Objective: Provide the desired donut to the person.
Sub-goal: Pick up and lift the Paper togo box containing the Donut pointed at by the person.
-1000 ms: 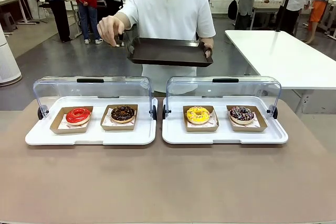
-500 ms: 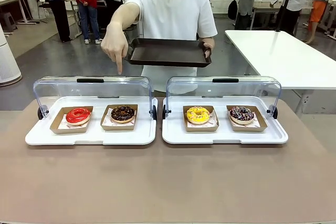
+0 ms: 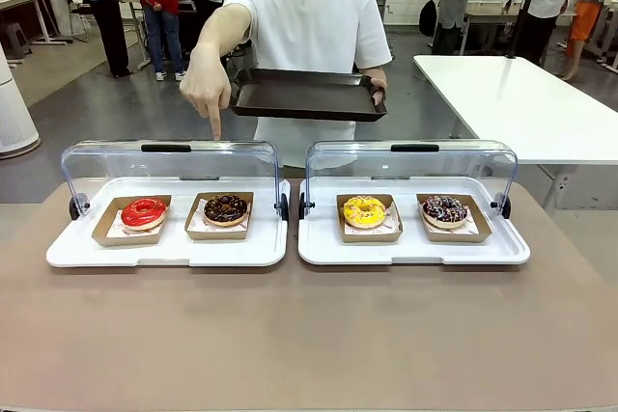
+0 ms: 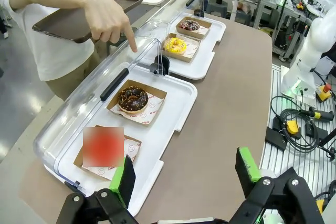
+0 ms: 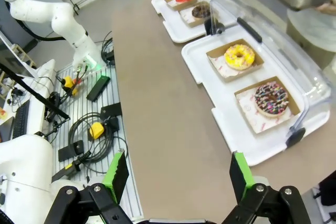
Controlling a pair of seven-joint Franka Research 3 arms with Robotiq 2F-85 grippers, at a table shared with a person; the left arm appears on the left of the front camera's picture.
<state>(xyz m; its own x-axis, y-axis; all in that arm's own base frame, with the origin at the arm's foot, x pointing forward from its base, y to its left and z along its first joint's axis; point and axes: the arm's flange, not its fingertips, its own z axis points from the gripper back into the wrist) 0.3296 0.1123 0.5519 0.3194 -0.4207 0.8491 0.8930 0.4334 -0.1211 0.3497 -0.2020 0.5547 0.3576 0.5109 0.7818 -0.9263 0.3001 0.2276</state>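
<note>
Glossy chocolate donut (image 3: 226, 207) sits in square cardboard tray (image 3: 218, 234).

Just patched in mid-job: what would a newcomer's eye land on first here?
The person's hand points one finger down over the left display case, roughly above the chocolate donut. Their other hand holds a dark tray at chest height behind the cases. A red donut, yellow donut and sprinkled donut lie in paper trays alongside.

I count 4 donuts on the bench (image 3: 309, 335): 1 red donut (image 3: 144, 211), 1 chocolate donut (image 3: 226, 207), 1 yellow donut (image 3: 364, 210), 1 sprinkled donut (image 3: 444, 208). I also see 4 cardboard boats (image 3: 106, 231), 2 white trays (image 3: 169, 256), 2 clear lids (image 3: 116, 163) and 1 dark tray (image 3: 304, 96).
</note>
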